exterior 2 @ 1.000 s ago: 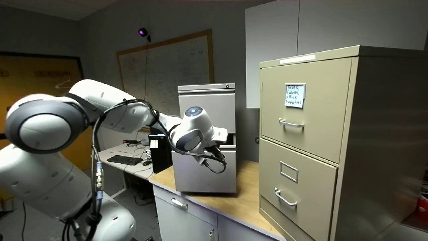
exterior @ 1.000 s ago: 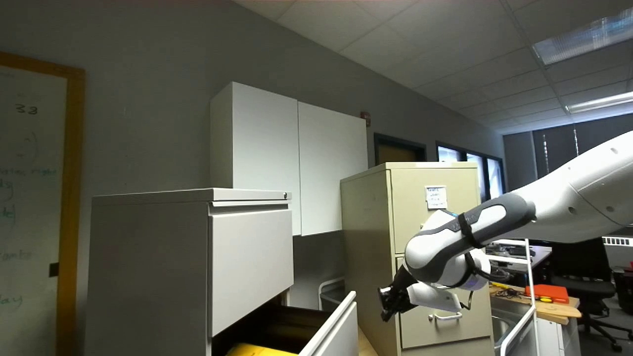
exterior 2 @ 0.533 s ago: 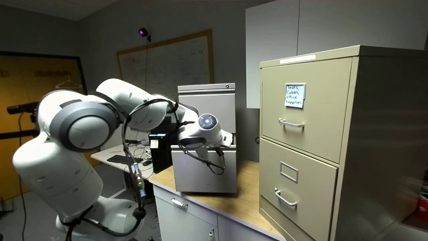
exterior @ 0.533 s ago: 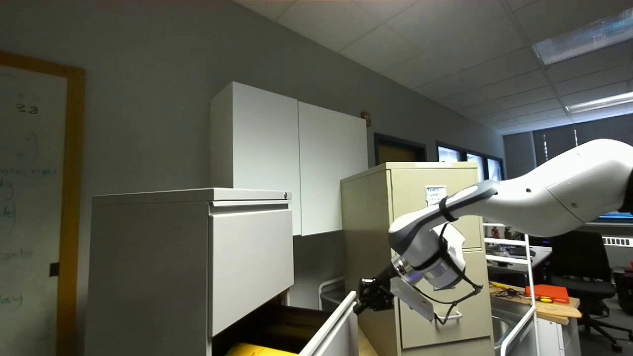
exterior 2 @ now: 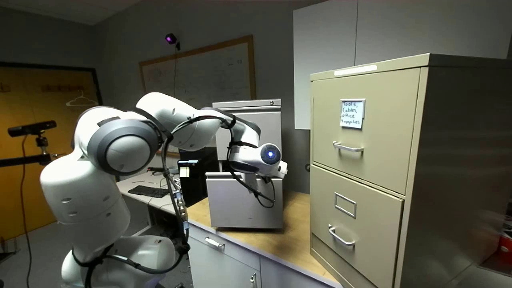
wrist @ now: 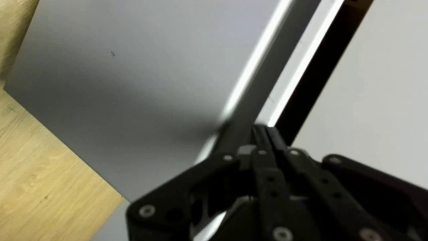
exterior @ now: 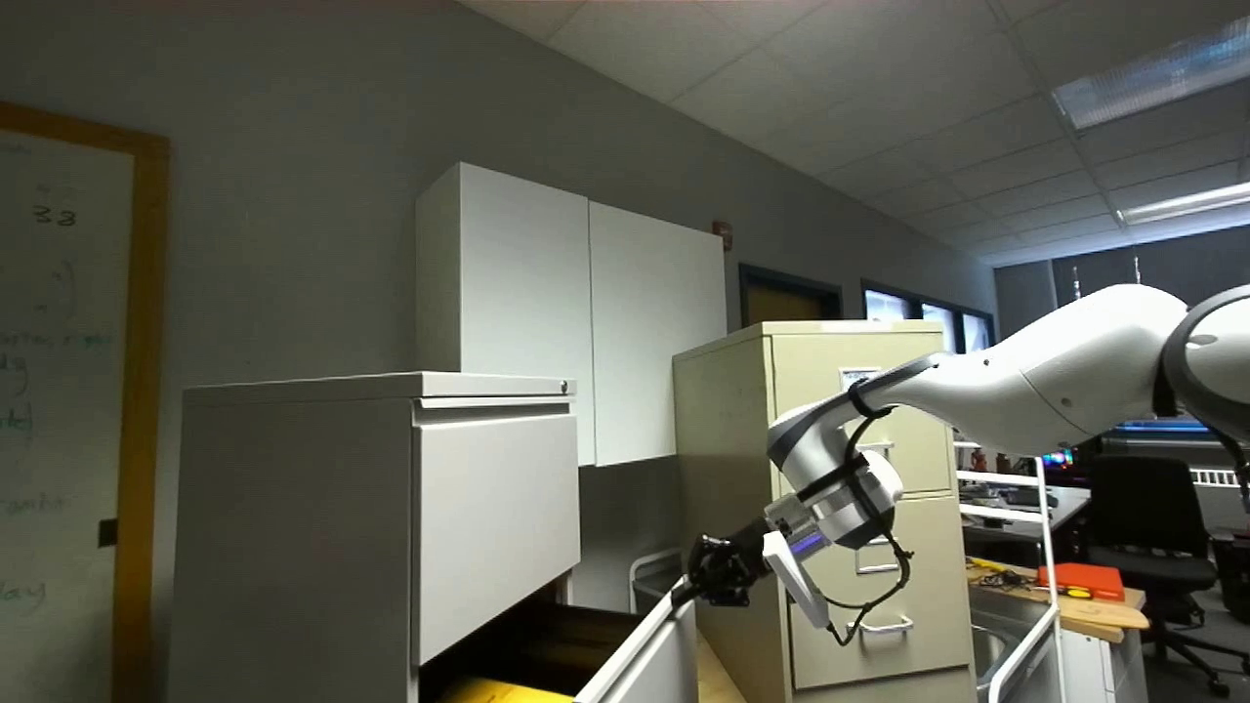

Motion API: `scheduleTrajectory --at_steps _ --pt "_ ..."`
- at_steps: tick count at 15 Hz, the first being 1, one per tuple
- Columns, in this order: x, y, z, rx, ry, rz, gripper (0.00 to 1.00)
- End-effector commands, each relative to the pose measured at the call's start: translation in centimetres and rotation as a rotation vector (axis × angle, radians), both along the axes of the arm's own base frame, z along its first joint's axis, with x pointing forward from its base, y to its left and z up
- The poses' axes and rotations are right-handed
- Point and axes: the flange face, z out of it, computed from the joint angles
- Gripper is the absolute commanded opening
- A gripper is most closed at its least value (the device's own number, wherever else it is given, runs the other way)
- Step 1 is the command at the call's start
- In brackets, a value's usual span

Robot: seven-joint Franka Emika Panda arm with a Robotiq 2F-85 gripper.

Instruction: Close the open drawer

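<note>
Cabinet label (exterior 2: 352, 114) "Tools, Cables, office Supplies", whiteboard (exterior: 78, 430) "33"

The hand (wrist: 265, 128) (fingers together) is at the drawer's (wrist: 133, 77) top edge.

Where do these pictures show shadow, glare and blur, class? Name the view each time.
Wrist view: a soft shadow darkens the drawer front, a bright streak runs near its upper edge, the jaws look slightly blurred; in an exterior view, the ceiling light glows white; in an exterior view, the beige cabinet's side panel falls dark.
</note>
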Motion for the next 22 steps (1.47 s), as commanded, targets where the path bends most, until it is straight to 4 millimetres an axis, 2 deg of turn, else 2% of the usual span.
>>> scheduleTrajectory --at_steps 1,2,5,9,11,15,17,19,22 --pt "3.3 1.0 -1.9 0.052 0.019 0.054 0.06" --pt "3.4 0.5 -2.6 0.056 0.035 0.055 0.06" --pt "3.9 -0.6 -2.0 0.051 0.044 0.063 0.06" --pt "3.8 -0.8 -2.4 0.011 0.062 0.07 0.05" --pt "3.0 -1.8 -3.9 0.004 0.084 0.052 0.05" --pt "2.0 -3.9 -8.7 -0.013 0.174 0.006 0.05" --pt "2.0 -4.5 -10.0 0.005 0.194 -0.011 0.05" --pt "2.6 -4.7 -10.0 0.026 0.191 -0.02 0.05" --pt "3.7 -4.1 -8.1 0.042 0.156 -0.014 0.05"
